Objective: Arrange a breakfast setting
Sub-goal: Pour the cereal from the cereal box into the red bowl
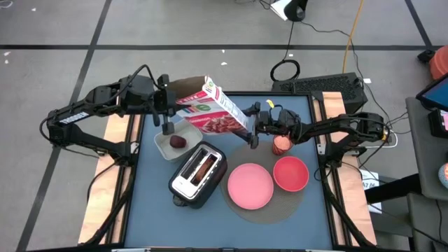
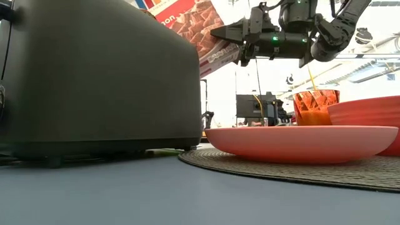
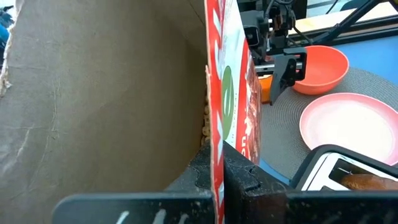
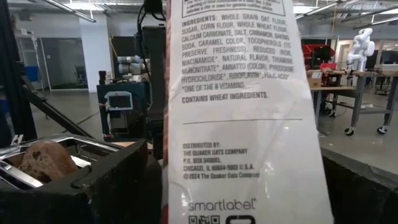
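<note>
While the red-and-white cardboard cereal box [image 1: 213, 110] is held tilted above the blue table [image 1: 150, 210], its open top edge is pinched in the closed jaws of the left gripper [image 1: 168, 105], as the left wrist view shows. The right gripper [image 1: 253, 126] is placed at the box's lower end, beside its narrow white side panel, with its jaws spread wide and the box's end between them.

The breakfast setting is laid out below. The large round pink plate [image 1: 250, 186] and the smaller red bowl [image 1: 291, 173] are seen touching, or nearly so, on a round woven grey placemat [image 1: 276, 210]. The small pink cup [image 1: 281, 143] is found just behind the bowl, close under the right arm. The dark red fruit [image 1: 178, 141] is seen in a white rectangular container [image 1: 166, 150], and the round browned bread [image 1: 204, 166] is lodged in a slot of the silver-and-black toaster [image 1: 197, 175] just beside the plate. The spoon cannot be made out.

The box is judged to be light, thin-walled and easily dented, with loose contents that would shift as it is tipped. A hold across the narrow side panels near the lower end is judged firmest, since the broad faces would buckle inward. The plate, bowl and cup look rigid, smooth and light, so a rim pinch would be suited to them; the fruit could roll.
</note>
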### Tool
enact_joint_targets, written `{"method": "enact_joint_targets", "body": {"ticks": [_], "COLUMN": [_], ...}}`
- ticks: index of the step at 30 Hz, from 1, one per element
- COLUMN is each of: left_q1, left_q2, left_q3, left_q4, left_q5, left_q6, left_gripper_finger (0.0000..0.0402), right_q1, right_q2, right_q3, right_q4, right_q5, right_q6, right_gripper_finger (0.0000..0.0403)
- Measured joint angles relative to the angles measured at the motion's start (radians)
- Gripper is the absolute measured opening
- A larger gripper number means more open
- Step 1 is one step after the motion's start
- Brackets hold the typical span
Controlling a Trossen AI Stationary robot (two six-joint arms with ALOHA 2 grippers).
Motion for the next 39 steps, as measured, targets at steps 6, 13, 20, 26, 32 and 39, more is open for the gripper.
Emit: {"method": "enact_joint_targets", "body": {"ticks": [6,13,20,26,32,39], "left_q1": [0.0,0.0,0.0,0.0,0.0,0.0], "left_q2": [0.0,0.0,0.0,0.0,-0.001,-0.001], "left_q3": [0.0,0.0,0.0,0.0,0.0,0.0], "left_q4": [0.0,0.0,0.0,0.001,0.022,0.08], "left_q5": [0.0,0.0,0.0,0.0,0.0,-0.001], "left_q6": [0.0,0.0,0.0,0.001,0.0,-0.014], "left_gripper_finger": [0.0,0.0,0.0,0.0015,0.0024,0.0026], "right_q1": [0.002,0.002,0.002,0.002,0.002,0.002], "right_q2": [0.0,0.0,0.0,0.0,0.0,0.0], "right_q3": [0.0,0.0,0.0,-0.001,-0.002,-0.002], "right_q4": [0.0,0.001,0.003,0.007,0.026,0.035], "right_q5": [0.002,0.006,0.006,0.007,0.009,0.01], "right_q6": [0.0,0.0,0.0,0.001,0.001,0.002], "right_gripper_finger": [0.0337,0.0271,0.0265,0.026,0.026,0.0258]}}
